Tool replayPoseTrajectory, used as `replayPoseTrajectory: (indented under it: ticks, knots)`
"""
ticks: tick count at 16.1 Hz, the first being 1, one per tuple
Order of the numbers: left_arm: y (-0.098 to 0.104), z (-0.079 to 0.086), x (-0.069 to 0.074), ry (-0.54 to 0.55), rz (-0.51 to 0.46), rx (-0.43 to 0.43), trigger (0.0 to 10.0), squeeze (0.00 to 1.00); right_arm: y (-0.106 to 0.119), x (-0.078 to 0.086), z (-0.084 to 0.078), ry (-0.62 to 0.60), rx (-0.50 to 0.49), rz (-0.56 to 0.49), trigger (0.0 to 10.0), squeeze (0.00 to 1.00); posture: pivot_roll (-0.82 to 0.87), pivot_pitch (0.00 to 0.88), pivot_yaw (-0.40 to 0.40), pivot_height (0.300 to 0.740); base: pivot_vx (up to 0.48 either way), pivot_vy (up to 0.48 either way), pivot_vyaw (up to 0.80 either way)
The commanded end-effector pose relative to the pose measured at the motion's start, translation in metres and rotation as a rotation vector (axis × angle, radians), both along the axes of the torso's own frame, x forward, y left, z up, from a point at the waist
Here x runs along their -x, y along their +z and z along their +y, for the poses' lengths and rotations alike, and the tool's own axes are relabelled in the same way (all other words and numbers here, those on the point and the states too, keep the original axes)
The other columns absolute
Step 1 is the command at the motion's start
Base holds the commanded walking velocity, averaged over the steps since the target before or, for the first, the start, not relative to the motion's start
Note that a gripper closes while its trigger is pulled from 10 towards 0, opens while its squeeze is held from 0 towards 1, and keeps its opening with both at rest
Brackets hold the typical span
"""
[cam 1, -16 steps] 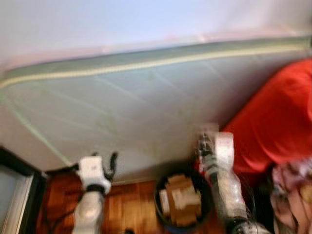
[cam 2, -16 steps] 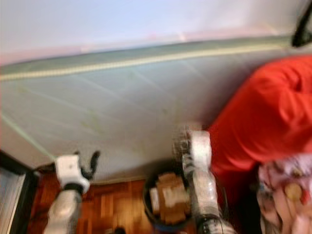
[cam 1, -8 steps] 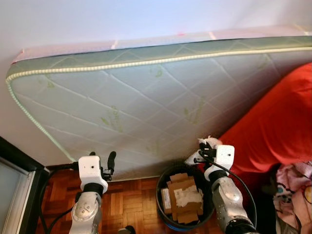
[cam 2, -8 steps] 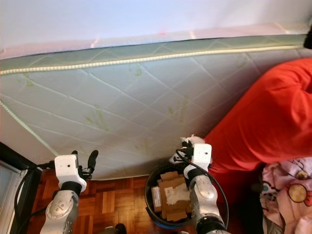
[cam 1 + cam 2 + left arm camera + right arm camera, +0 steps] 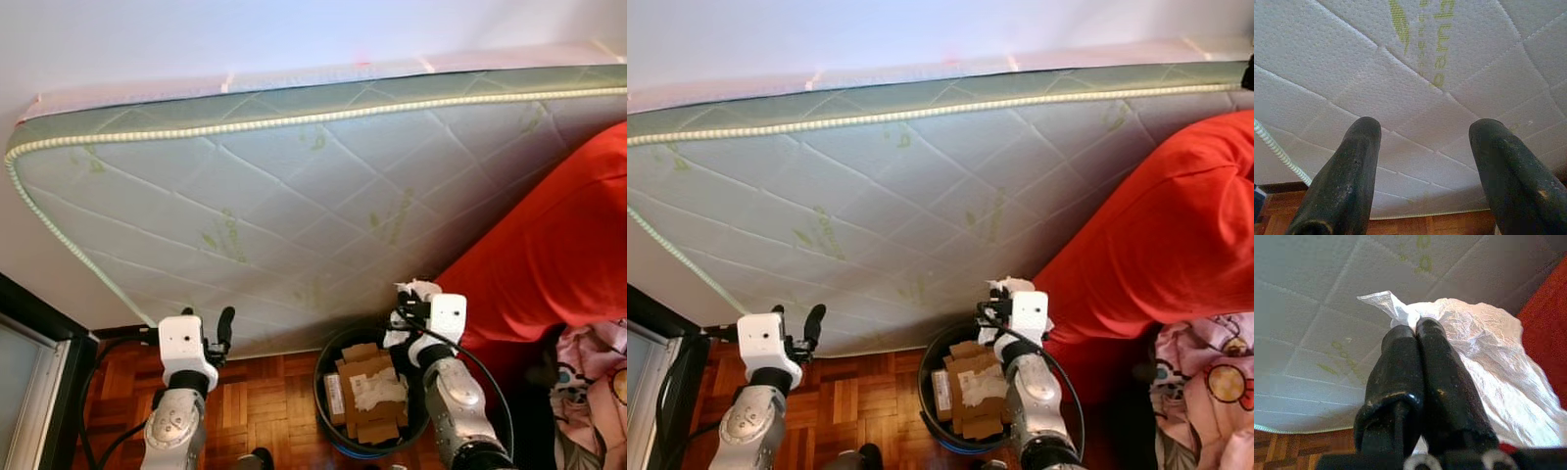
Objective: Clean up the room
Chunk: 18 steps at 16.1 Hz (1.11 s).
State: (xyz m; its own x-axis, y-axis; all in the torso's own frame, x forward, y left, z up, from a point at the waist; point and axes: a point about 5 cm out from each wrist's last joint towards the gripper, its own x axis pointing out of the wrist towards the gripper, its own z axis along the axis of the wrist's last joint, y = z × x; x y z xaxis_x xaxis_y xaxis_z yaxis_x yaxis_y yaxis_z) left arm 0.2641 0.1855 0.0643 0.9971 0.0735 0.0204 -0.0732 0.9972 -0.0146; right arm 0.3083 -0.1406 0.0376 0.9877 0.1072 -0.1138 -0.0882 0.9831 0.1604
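Observation:
My right gripper [image 5: 1416,335] is shut on a crumpled white plastic wrapper [image 5: 1484,347], held just above the far rim of a black waste bin [image 5: 333,436]. The bin holds cardboard pieces [image 5: 364,392] and white paper. In the eye views the right gripper [image 5: 407,299] sits in front of the leaning mattress [image 5: 294,186], with the white wrapper [image 5: 419,288] poking out at its tip. My left gripper [image 5: 1422,147] stands open with nothing between its fingers, facing the mattress [image 5: 1415,78]; in the left eye view the left gripper [image 5: 211,325] is raised over the parquet floor.
A quilted white-green mattress leans against the wall. A red cover [image 5: 554,255] drapes at the right, with patterned pink bedding [image 5: 593,362] below it. A dark frame [image 5: 39,323] stands at the left. Black cables [image 5: 108,338] run by the left arm over the parquet [image 5: 265,401].
The camera has steadied and shifted slightly; the blur is gone. My right gripper with the white wrapper stays above the bin's far rim. The left arm holds its place.

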Motion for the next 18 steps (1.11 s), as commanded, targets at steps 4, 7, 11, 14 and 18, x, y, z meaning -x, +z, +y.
replayPoseTrajectory:
  ticks: [4,7,11,14,18]
  knots:
    - [-0.002,-0.002,0.002,-0.004,0.02,0.002,10.0,0.0,-0.004,0.003,0.003,0.014,0.009,0.04,10.0,0.0,0.05,0.256,-0.007,0.68,0.0,0.0,0.0]
    - [-0.003,-0.004,0.003,-0.009,0.029,0.003,10.0,0.0,0.001,0.003,0.005,0.019,0.008,-0.002,10.0,0.0,0.06,0.26,-0.007,0.67,0.0,0.0,0.0]
    - [-0.003,-0.004,0.005,-0.008,0.029,0.006,10.0,0.0,-0.001,0.004,0.009,0.039,0.018,0.039,10.0,0.0,0.06,0.265,-0.009,0.67,0.0,0.0,0.0]
    - [-0.003,-0.004,0.005,-0.009,0.033,0.006,10.0,0.0,-0.001,0.005,0.011,0.043,0.002,0.014,10.0,0.0,0.06,0.267,-0.008,0.645,0.0,0.0,0.0]
    - [-0.005,-0.005,0.005,-0.014,0.043,0.007,10.0,0.0,-0.01,0.009,0.006,0.067,0.004,0.066,10.0,0.0,0.06,0.271,-0.009,0.645,0.0,0.0,0.0]
